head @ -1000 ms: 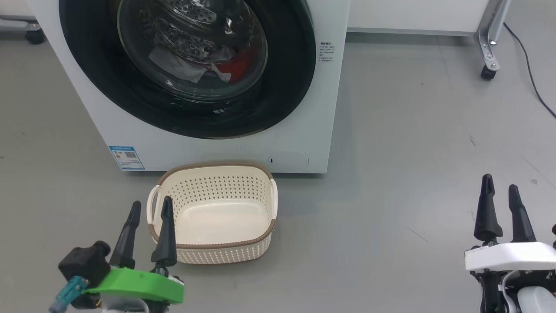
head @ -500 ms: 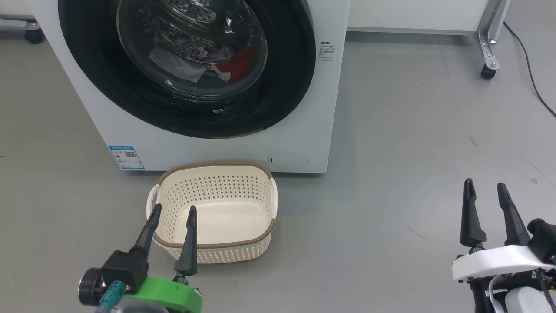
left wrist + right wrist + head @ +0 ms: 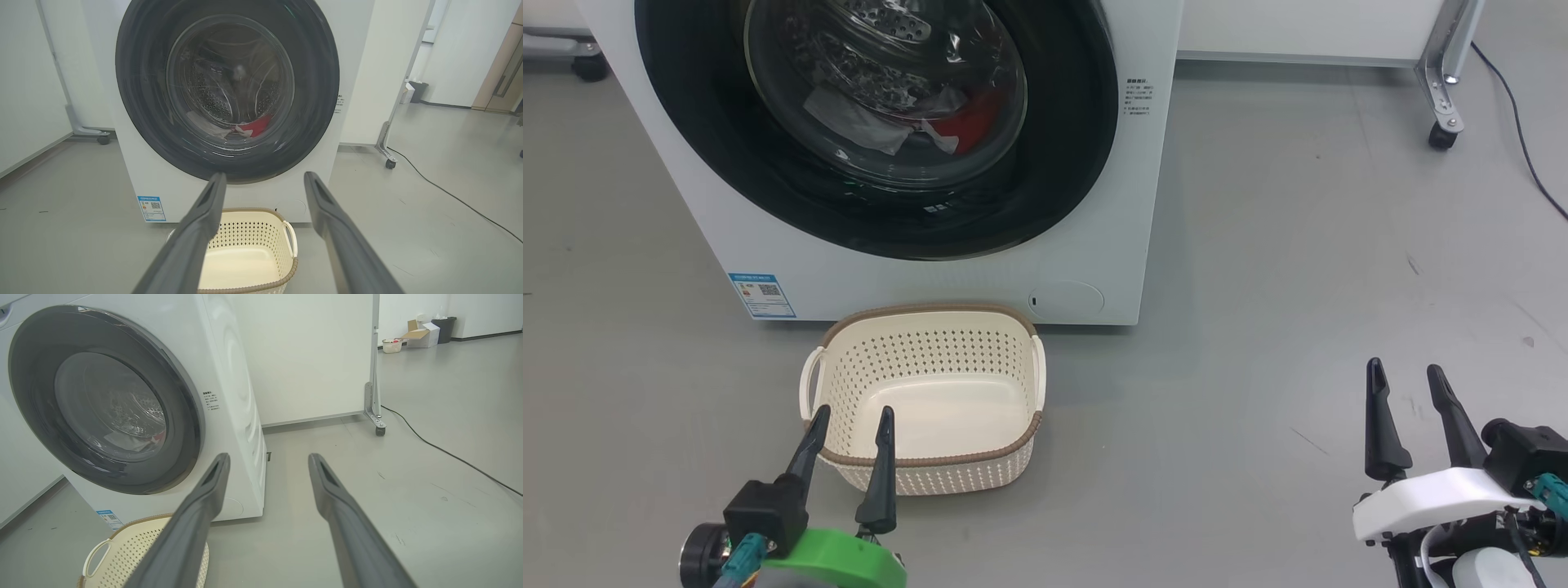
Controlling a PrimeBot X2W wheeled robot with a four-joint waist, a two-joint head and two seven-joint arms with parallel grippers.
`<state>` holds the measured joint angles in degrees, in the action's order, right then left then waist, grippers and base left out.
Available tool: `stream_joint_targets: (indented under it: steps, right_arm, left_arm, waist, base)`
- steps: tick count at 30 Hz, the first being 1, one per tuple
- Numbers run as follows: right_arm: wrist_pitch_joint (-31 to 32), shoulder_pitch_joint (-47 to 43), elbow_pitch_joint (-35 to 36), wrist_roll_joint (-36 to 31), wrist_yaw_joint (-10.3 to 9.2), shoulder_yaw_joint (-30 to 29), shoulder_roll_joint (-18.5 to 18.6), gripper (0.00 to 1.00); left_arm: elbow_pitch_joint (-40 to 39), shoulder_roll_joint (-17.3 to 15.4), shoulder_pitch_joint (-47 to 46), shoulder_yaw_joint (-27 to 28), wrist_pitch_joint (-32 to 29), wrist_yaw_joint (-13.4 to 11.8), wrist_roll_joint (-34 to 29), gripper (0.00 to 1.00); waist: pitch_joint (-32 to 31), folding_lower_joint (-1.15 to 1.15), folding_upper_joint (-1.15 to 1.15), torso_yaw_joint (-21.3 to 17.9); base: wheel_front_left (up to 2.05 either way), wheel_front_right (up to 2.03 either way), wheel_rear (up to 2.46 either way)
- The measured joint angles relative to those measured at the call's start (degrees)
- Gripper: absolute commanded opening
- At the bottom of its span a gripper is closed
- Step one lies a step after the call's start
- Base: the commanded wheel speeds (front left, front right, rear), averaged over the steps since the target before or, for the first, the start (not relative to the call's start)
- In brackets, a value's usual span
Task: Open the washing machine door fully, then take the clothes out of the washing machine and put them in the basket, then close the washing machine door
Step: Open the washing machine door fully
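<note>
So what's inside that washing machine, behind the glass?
Through the glass of the shut door: a steel drum, one red garment and pale ones at its bottom. Anything underneath them is hidden.

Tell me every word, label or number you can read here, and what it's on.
Nothing can be quoted; all print is too small or blurred.
Blue label, lower left of the washing machine front: a QR code and tiny text, unreadable.
Dark print block right of the washing machine door: unreadable.
White marks on the door's lower rim: unreadable.
</note>
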<state>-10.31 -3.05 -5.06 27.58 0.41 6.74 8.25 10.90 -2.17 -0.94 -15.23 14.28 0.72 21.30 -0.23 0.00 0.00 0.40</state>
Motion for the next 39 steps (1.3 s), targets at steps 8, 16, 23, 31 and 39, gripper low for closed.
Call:
stream_joint_targets:
  steps: [8,16,23,31,39]
  right_arm:
    - [0.5,0.0,-0.6,0.0,0.00,0.2,-0.2,1.00]
    - [1.0,0.0,-1.1,0.0,0.00,0.2,-0.2,1.00]
    - [1.0,0.0,-1.4,0.0,0.00,0.2,-0.2,1.00]
    - [0.9,0.0,-1.5,0.0,-0.01,0.2,-0.2,1.00]
    - [0.9,0.1,-1.8,0.0,-0.01,0.3,-0.2,1.00]
  left_arm:
    - [1.7,0.0,0.0,-0.9,0.0,-0.5,1.7,1.00]
    - [1.8,0.0,0.0,-1.2,0.0,-1.0,2.3,1.00]
    - [2.2,0.0,0.0,-1.3,0.0,-1.5,2.3,1.00]
    - [2.6,0.0,0.0,-1.5,0.0,-1.5,2.3,1.00]
    - [2.8,0.0,-0.1,-1.5,0.0,-1.5,2.3,1.00]
  waist:
    - [-0.1,0.00,0.00,-0.1]
    - [-0.1,0.00,0.00,0.0]
    - [-0.2,0.00,0.00,0.0]
    - [-0.1,0.00,0.00,0.1]
    - [-0.1,0.00,0.00,0.1]
  base:
    - [0.00,0.00,0.00]
    - [0.00,0.00,0.00]
    - [0.00,0.00,0.00]
    - [0.00,0.00,0.00]
    - [0.00,0.00,0.00]
